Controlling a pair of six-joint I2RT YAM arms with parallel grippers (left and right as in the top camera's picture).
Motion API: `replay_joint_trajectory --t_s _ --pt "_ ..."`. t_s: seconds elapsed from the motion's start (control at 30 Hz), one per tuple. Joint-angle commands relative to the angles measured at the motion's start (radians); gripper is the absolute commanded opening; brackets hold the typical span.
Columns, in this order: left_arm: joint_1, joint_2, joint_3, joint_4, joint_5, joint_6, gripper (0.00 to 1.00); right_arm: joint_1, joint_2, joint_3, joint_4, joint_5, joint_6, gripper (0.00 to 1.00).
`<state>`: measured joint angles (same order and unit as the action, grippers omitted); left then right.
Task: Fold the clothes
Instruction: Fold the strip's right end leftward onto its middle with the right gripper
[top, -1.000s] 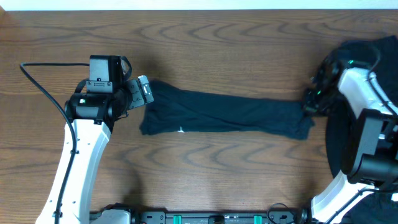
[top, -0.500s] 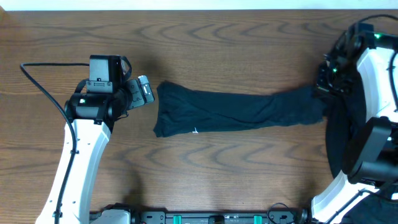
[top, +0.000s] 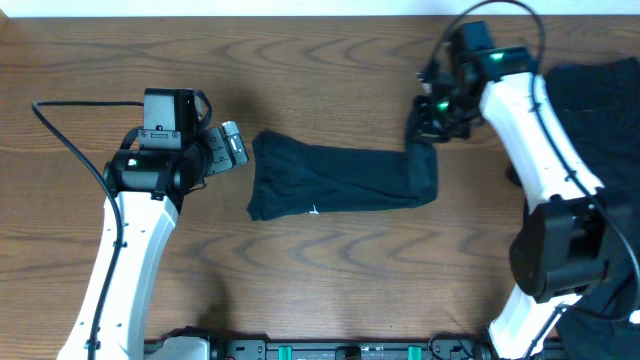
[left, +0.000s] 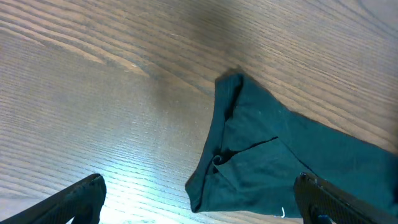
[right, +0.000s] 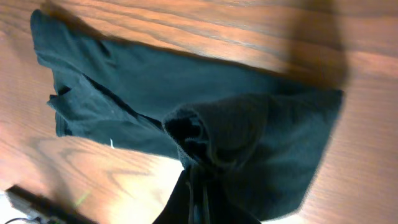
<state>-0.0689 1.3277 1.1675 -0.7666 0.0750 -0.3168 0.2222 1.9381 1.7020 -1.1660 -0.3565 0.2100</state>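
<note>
Cloth: the dark navy soft-cloth T-shirt (top: 340, 180) lies as a long narrow band on the brown wood-grain table (top: 330, 60); its right end is raised and doubled back over the band.
Right side: the right gripper (top: 420, 133) is pinched tight on that raised end.
Left side: the left gripper (top: 232, 145) is spread wide and empty, just beside the shirt's left edge.
Far right: a second dark cloth heap (top: 600, 90) lies apart.

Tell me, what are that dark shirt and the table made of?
Shirt: soft matte knit cloth, probably cotton jersey; it drapes, creases and folds over itself. Table: wood or wood-look laminate, can't tell which; grain lines show, with a slight sheen.
</note>
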Motion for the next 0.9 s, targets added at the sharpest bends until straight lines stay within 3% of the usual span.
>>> replay_joint_trajectory --t_s 0.0,0.27,0.57,0.87 --pt "0.002 -0.002 0.005 -0.003 -0.008 0.005 0.98 0.063 -0.001 -0.051 0.045 0.042 0.048 0.01" --pt "0.002 -0.002 0.005 -0.003 -0.008 0.005 0.98 0.174 0.0 -0.188 0.235 0.043 0.068 0.01" --pt "0.002 -0.002 0.005 -0.003 -0.008 0.005 0.98 0.216 0.0 -0.343 0.515 0.042 0.209 0.01" --pt "0.002 -0.002 0.005 -0.003 -0.008 0.005 0.98 0.22 0.0 -0.358 0.572 0.026 0.266 0.01"
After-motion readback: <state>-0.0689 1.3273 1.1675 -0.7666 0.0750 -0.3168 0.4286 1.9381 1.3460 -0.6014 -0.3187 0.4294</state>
